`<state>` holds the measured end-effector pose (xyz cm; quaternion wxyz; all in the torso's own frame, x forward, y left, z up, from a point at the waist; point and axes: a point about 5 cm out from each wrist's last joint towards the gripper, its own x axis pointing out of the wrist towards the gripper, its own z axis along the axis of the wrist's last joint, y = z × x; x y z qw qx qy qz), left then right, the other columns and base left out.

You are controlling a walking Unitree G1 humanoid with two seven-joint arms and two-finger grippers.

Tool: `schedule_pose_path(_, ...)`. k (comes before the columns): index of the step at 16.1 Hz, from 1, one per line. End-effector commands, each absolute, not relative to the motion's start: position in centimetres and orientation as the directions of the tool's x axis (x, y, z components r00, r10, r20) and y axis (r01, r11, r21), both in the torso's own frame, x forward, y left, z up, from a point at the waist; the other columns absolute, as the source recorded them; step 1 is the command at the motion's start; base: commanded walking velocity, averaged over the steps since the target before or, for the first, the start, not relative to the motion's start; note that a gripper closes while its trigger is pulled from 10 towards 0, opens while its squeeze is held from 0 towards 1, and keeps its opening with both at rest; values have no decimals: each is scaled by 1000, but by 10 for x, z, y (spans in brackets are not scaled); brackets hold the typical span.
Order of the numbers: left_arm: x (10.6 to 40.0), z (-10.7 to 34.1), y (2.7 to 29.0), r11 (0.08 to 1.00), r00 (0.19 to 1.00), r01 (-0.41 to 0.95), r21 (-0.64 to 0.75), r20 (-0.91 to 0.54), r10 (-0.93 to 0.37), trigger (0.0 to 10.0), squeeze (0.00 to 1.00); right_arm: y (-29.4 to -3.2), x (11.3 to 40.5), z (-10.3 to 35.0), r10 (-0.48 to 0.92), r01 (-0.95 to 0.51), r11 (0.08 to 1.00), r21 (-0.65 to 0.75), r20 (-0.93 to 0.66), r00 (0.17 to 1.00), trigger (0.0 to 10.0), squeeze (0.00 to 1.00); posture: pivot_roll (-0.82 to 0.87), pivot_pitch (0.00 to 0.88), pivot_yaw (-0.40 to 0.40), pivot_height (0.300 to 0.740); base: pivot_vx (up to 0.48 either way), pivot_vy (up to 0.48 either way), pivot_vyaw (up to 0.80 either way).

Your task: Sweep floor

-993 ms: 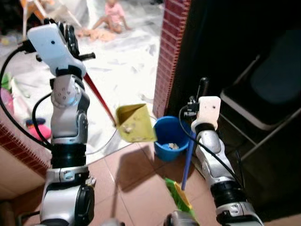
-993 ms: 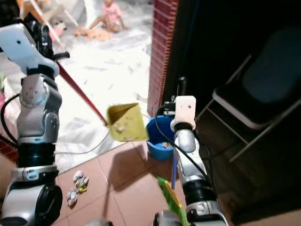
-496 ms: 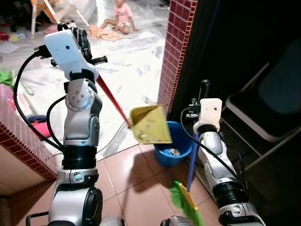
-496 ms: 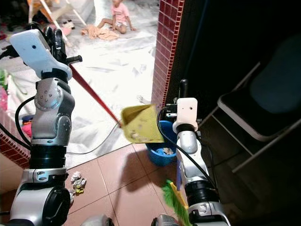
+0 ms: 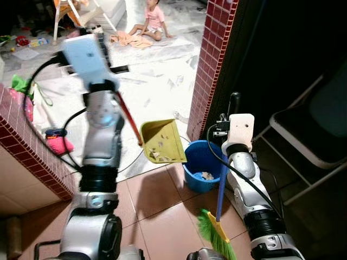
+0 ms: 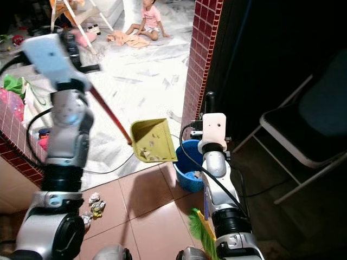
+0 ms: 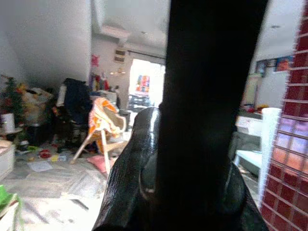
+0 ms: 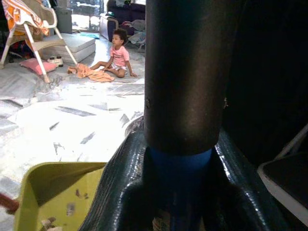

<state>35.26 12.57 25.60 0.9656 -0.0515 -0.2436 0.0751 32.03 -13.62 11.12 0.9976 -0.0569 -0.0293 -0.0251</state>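
The yellow dustpan (image 5: 162,142), with scraps in it, is held up by the left gripper (image 5: 108,67) beside the blue bucket (image 5: 201,165). The broom (image 5: 219,216) is clamped in the right gripper (image 5: 232,111). Crumpled paper (image 6: 93,208) is left on the floor (image 6: 146,211).

Left gripper (image 7: 192,192) fingers (image 7: 130,178) clamped round a dark handle (image 7: 207,72) running up thru the frame, w/ a cluttered room behind (orange high chair (image 7: 103,125), red brick pillar (image 7: 288,163), bright doorway (image 7: 147,89)).
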Motion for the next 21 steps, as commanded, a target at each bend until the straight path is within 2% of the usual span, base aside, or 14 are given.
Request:
schedule_pose_path(1,347,288,107,990,791,-47,-130,601,116,10000,0,-138,318,118,-56,66,992,-104,95,994,10000,0,-47,14,36,740,0,0,0)
schedule_pose_path(2,347,289,103,992,789,-32,-125,606,102,10000,0,-139,316,119,-54,65,992,-108,102,993,10000,0,-50,16,41,740,0,0,0)
schedule_pose_path(5,347,290,82,993,782,38,-114,622,42,10000,0,-167,297,124,-62,92,974,-208,146,987,10000,0,-79,22,61,740,0,0,0)
schedule_pose_path(8,344,290,64,992,766,99,-78,643,-26,10000,0,-197,278,107,-125,141,959,-246,80,989,10000,0,-97,30,70,740,0,0,0)
schedule_pose_path(10,341,285,55,991,754,127,-40,653,-71,10000,0,-201,273,106,-133,147,955,-258,72,989,10000,0,-112,36,75,740,0,0,0)
schedule_pose_path(13,325,261,17,959,702,268,93,663,-261,10000,0,-194,267,110,-125,141,955,-259,77,989,10000,0,-132,44,78,740,0,0,0)
schedule_pose_path(15,314,249,1,924,666,350,155,653,-361,10000,0,-193,267,110,-121,137,956,-259,77,990,10000,0,-130,43,74,740,0,0,0)
schedule_pose_path(17,302,233,-12,874,618,427,230,632,-468,10000,0,-191,269,112,-116,133,957,-257,81,990,10000,0,-130,43,72,740,0,0,0)
schedule_pose_path(21,267,203,-39,657,378,600,457,562,-736,10000,0,-187,274,116,-107,126,959,-254,88,990,10000,0,-129,40,69,740,0,0,0)
